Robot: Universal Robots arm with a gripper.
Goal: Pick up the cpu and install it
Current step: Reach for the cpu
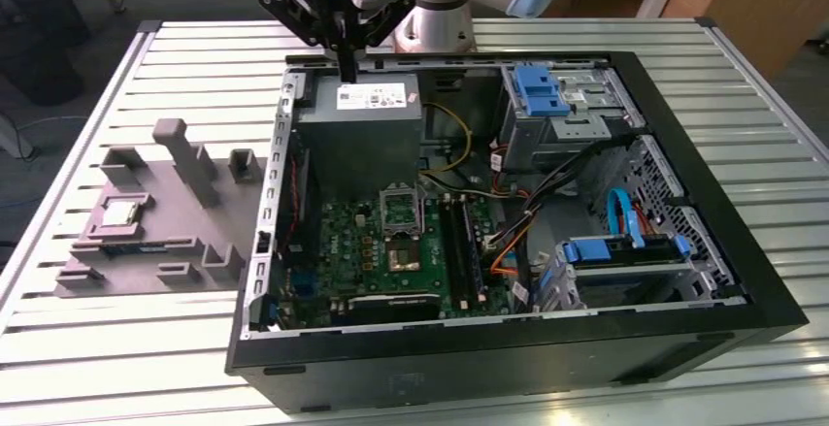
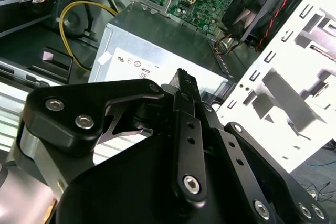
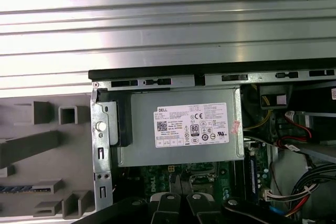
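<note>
gripper (image 1: 348, 72): fingers closed, nothing held, above PSU box (image 1: 363, 130) in case (image 1: 518, 358) | cpu (image 1: 119, 214): flat in grey tray (image 1: 169, 227) outside case, well apart, twd exterior view's left

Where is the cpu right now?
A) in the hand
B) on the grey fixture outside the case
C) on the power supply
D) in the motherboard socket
B: the cpu lies on the grey fixture, outside the PC case; the hand hangs above the power supply.
</note>
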